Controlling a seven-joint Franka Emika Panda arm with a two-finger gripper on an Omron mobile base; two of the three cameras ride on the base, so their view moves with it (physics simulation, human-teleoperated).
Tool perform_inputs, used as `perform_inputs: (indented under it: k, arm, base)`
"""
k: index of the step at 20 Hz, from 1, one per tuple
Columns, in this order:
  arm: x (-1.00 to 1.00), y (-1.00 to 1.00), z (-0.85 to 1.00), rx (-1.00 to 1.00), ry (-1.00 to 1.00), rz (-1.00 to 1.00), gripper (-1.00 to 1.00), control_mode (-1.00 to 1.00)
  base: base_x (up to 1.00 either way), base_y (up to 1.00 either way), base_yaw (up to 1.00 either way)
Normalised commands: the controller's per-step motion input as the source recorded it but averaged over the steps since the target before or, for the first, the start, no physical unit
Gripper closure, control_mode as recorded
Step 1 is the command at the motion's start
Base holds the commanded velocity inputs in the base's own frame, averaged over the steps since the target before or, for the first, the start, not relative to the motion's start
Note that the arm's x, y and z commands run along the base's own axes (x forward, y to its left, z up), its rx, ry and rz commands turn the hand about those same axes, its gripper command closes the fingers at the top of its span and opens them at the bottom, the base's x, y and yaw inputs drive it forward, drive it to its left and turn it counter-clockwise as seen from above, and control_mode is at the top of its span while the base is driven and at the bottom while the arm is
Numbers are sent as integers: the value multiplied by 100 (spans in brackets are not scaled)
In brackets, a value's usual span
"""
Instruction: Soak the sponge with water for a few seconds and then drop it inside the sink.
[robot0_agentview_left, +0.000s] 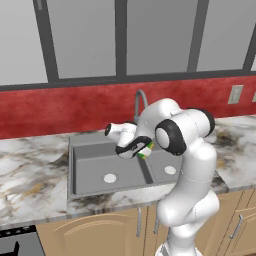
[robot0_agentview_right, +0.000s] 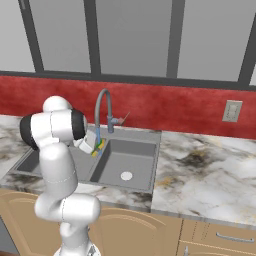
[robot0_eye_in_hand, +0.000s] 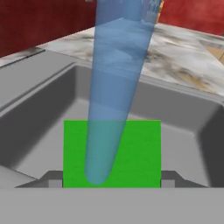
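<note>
My gripper (robot0_eye_in_hand: 111, 183) is shut on the sponge (robot0_eye_in_hand: 135, 153), whose bright green face sits between the two dark fingertips (robot0_eye_in_hand: 54, 180). The water (robot0_eye_in_hand: 114, 87) falls as a light-blue stream from above and lands on the sponge's face. From the base views, the sponge (robot0_agentview_left: 147, 150) (robot0_agentview_right: 100, 146) hangs in my gripper (robot0_agentview_left: 144, 151) over the divider of the grey double-basin sink (robot0_agentview_left: 89, 172) (robot0_agentview_right: 136, 150). The arched faucet (robot0_agentview_left: 140, 100) (robot0_agentview_right: 103, 107) stands behind it, and a thin stream of water (robot0_agentview_right: 98, 135) drops from its spout.
Marble counter (robot0_agentview_left: 30, 175) (robot0_agentview_right: 205, 170) runs on both sides of the sink. A red backsplash (robot0_agentview_right: 175, 107) with a wall outlet (robot0_agentview_right: 232, 111) lies behind. Wooden cabinet fronts (robot0_agentview_right: 150, 230) sit below the counter. A round pale drain (robot0_agentview_right: 126, 176) marks the right basin.
</note>
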Motion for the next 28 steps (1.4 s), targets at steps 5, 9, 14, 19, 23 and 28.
perform_inputs:
  k: [5,9,14,19,23,28]
  arm:
    - [0,0,0,1,0,0,100,-100]
    - [-6,4,0,5,0,0,100,-100]
    - [-22,11,8,3,0,0,100,-100]
    - [-22,26,15,3,0,3,100,-100]
    - [-19,48,21,0,0,8,100,-100]
    - [-16,52,25,0,0,12,100,-100]
  base:
    - [0,0,0]
    - [0,0,0]
    - [0,0,0]
    - [0,0,0]
    - [0,0,0]
    - [0,0,0]
